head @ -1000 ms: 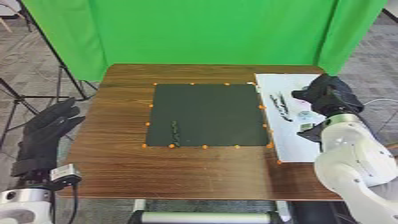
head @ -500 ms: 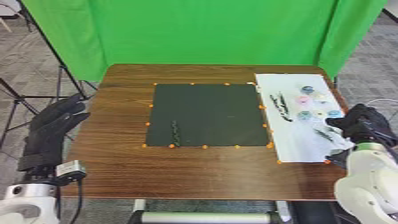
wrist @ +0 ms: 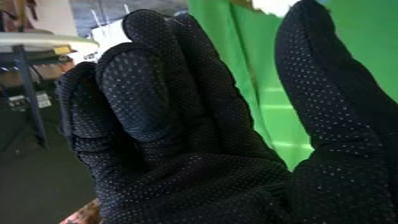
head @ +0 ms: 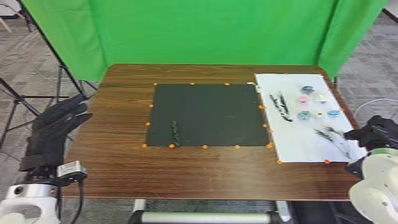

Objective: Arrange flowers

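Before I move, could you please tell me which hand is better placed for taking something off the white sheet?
Probably the right hand, open beside the white sheet; the left hand is by the left edge of the table.

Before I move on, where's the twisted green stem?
In the head view, the stem lies on the black sheet, near its lower left corner.

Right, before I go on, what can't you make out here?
- Head view: what the round pieces on the white sheet are; too small.
- Head view: whether the strip on the black mat is stem or leaf; too small, dark on dark.
- Head view: the sheet's near right corner; right hand covers it.
- Head view: part of the right arm; picture's edge.
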`<action>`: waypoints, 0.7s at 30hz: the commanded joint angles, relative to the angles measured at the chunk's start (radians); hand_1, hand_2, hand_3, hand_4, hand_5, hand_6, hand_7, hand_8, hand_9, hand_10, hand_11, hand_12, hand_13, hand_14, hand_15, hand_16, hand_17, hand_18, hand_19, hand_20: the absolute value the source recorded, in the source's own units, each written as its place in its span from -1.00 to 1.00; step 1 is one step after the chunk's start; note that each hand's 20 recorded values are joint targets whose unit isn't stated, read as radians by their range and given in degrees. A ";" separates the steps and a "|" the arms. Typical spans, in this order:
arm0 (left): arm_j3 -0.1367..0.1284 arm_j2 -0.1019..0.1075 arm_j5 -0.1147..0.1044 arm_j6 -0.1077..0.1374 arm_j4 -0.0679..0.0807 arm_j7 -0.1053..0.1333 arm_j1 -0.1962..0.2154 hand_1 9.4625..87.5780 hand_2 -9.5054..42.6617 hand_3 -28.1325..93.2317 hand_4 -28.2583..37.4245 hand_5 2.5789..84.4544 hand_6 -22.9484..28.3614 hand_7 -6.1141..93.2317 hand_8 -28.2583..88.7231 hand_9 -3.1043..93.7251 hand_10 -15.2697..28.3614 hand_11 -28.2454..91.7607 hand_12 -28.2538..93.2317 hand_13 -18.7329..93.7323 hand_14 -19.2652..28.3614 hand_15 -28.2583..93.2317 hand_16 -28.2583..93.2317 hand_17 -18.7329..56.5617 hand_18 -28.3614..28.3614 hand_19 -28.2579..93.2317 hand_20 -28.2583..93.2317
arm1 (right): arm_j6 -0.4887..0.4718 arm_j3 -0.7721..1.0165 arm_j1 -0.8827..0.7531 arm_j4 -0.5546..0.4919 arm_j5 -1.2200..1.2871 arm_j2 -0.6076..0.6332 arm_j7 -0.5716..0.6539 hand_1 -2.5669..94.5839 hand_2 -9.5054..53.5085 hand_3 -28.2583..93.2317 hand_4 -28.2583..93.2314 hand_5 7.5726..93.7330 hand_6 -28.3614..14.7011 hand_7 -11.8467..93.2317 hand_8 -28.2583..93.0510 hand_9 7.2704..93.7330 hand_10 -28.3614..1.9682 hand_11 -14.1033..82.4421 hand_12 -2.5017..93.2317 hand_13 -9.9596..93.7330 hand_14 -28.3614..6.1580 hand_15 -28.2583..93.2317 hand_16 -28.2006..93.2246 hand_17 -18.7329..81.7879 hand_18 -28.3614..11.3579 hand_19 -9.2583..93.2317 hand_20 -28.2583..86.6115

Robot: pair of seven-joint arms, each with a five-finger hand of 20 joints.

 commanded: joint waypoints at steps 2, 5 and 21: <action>-0.008 0.011 -0.011 -0.029 0.010 -0.011 0.007 -0.56 -0.58 0.82 -0.84 -0.19 0.14 -0.46 -0.73 -0.28 0.51 0.02 -0.37 -0.29 0.79 0.43 -0.73 -0.82 0.70 0.31 -0.35 | -0.026 -0.036 0.013 0.017 0.005 -0.016 0.008 -0.25 -0.94 0.71 -0.92 0.46 -0.41 -0.49 -0.67 0.48 -1.00 -0.18 -0.55 0.48 -0.71 0.71 -0.35 0.32 -0.92 1.00 -0.19; -0.019 0.012 -0.015 -0.044 0.015 -0.021 0.007 -0.56 -0.58 0.82 -0.84 -0.19 0.14 -0.46 -0.74 -0.28 0.51 0.02 -0.37 -0.29 0.79 0.42 -0.73 -0.82 0.70 0.31 -0.35 | -0.030 -0.035 0.007 0.009 0.010 -0.017 0.003 -0.25 -0.94 0.71 -0.92 0.46 -0.41 -0.49 -0.67 0.48 -1.00 -0.19 -0.55 0.48 -0.70 0.72 -0.36 0.32 -0.92 1.00 -0.19; -0.006 0.013 -0.011 -0.045 0.013 -0.015 -0.005 -0.57 -0.58 0.82 -0.85 -0.19 0.14 -0.46 -0.73 -0.27 0.51 0.02 -0.37 -0.29 0.79 0.42 -0.73 -0.82 0.70 0.31 -0.35 | -0.068 -0.087 0.046 0.056 0.015 -0.022 0.028 -0.19 -0.97 0.73 -0.92 0.51 -0.54 -0.56 -0.65 0.55 -1.00 -0.40 -0.54 0.39 -0.94 0.77 -0.42 0.27 -1.00 1.00 -0.22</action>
